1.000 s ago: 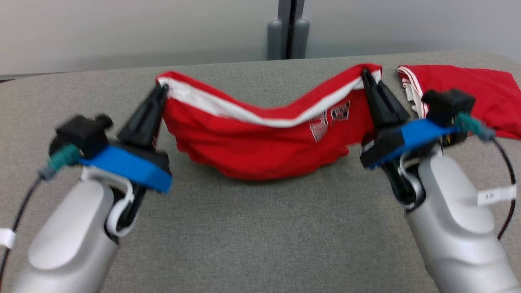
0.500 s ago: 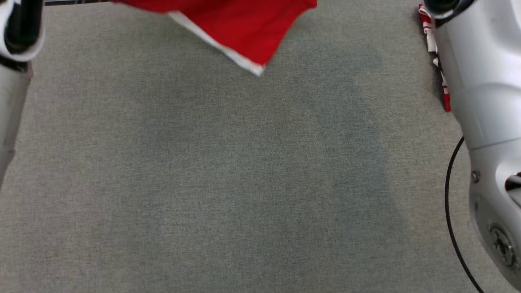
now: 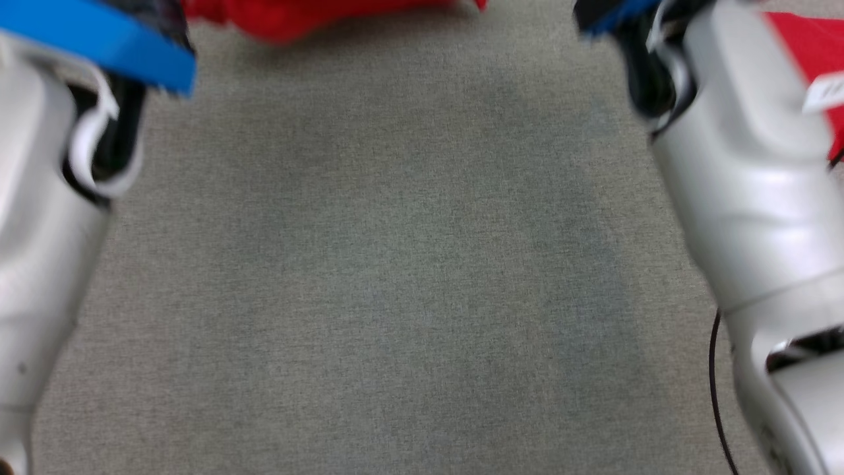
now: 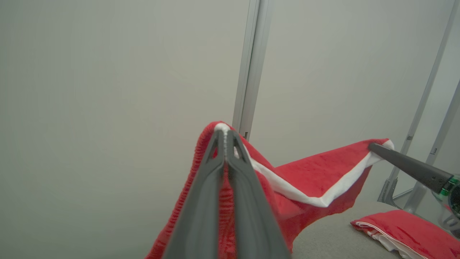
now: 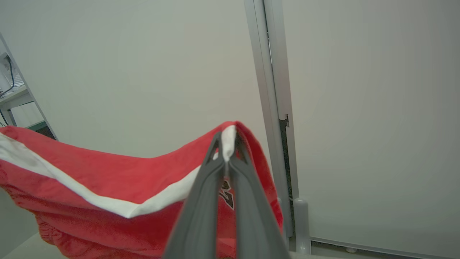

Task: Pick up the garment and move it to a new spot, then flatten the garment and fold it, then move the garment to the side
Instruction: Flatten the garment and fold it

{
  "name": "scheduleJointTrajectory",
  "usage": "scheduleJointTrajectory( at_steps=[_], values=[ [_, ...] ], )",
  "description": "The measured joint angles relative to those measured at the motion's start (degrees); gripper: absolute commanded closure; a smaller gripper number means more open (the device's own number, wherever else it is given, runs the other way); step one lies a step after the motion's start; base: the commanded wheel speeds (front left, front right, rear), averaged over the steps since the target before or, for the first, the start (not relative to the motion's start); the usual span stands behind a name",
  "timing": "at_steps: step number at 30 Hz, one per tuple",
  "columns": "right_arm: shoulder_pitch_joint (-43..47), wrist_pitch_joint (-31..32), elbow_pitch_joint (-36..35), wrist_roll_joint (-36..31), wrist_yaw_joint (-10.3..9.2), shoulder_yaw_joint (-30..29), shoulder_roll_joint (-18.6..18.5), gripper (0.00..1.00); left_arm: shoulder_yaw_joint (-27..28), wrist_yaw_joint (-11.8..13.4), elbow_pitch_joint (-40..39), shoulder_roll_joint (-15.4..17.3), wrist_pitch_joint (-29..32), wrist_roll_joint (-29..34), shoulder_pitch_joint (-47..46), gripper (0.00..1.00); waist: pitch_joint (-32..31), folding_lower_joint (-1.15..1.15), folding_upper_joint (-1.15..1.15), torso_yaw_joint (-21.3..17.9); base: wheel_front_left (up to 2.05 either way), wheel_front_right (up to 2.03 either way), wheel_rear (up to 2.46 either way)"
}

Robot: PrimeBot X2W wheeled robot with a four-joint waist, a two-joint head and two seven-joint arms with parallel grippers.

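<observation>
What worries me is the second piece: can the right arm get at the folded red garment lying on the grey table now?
Probably not yet. The folded red garment lies near, nothing between, but the right gripper is shut on the hanging red white-trimmed garment, shared with the left gripper.
</observation>
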Motion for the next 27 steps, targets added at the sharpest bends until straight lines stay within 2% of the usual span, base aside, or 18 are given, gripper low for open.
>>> scheduleJointTrajectory(
  at_steps=[6, 18, 22, 27],
  values=[
    [14.6, 0.0, -2.9, -0.4, 0.0, 1.5, -0.6, 1.0, 2.7, 0.0, -4.2, -1.5, -0.1, 1.8, 17.1, 1.0, -2.6, -0.01, 0.0, 0.6, 0.0, 0.0, 0.0],
    [45.5, 0.0, -11.9, 3.9, 0.0, 5.8, -5.9, 1.0, 11.7, 0.0, -12.0, -6.9, -0.1, 7.2, 51.2, 1.0, -11.5, -0.02, 0.0, 1.4, 0.0, 0.0, 0.0],
    [52.4, 0.4, -15.2, 5.0, 0.0, 7.2, -7.3, 1.0, 12.0, 0.0, -13.7, -8.1, -0.1, 9.8, 58.7, 1.0, -13.9, -0.02, 0.0, 1.3, 0.0, 0.0, 0.0],
    [60.1, 2.0, -20.0, 6.0, 0.0, 6.3, -9.1, 1.0, 9.7, 0.1, -15.6, -9.8, -0.1, 11.8, 64.6, 1.0, -16.9, -0.02, 0.0, 1.7, 0.0, 0.0, 0.0]
  ],
)
